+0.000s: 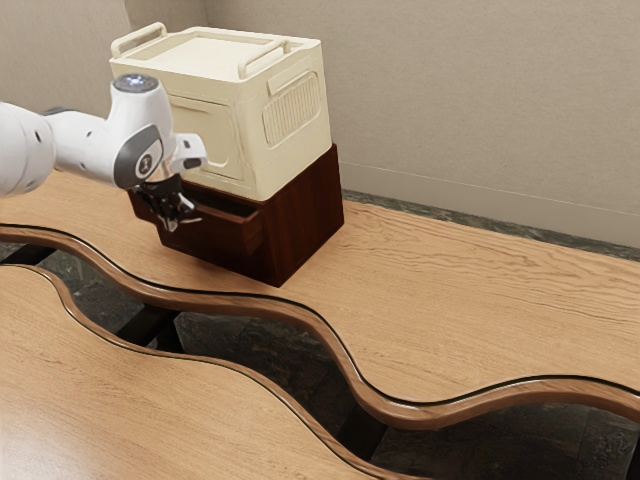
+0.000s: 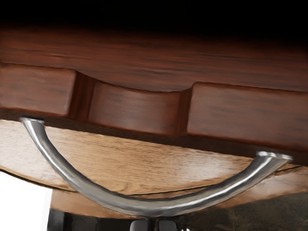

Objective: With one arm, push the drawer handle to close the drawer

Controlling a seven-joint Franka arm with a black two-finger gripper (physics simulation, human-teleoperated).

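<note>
The pincer [image 1: 174, 218] is closed or very nearly so, its two tips side by side with at most a thin gap and nothing gripped between them. It sits in front of the dark red-brown drawer [image 1: 220, 247], which stands partly open, its hollow showing behind the pincer and toward the exterior view's right. The curved metal handle [image 2: 156, 207] bows out from the drawer front toward the pincer, and the middle of that bow lies right at the tips; whether they touch it I cannot tell. The handle's two ends meet the drawer front on either side of the pincer, and between them the front's top edge dips in a shallow scoop. The cabinet [image 1: 308, 215] that houses the drawer is beyond the pincer, toward the exterior view's right. On top of it, higher than the pincer, rests a cream box [image 1: 285, 165] with raised handles. Below the pincer spreads the wooden worktop [image 1: 440, 290], its wavy edge running past on the near side of the exterior view.
</note>
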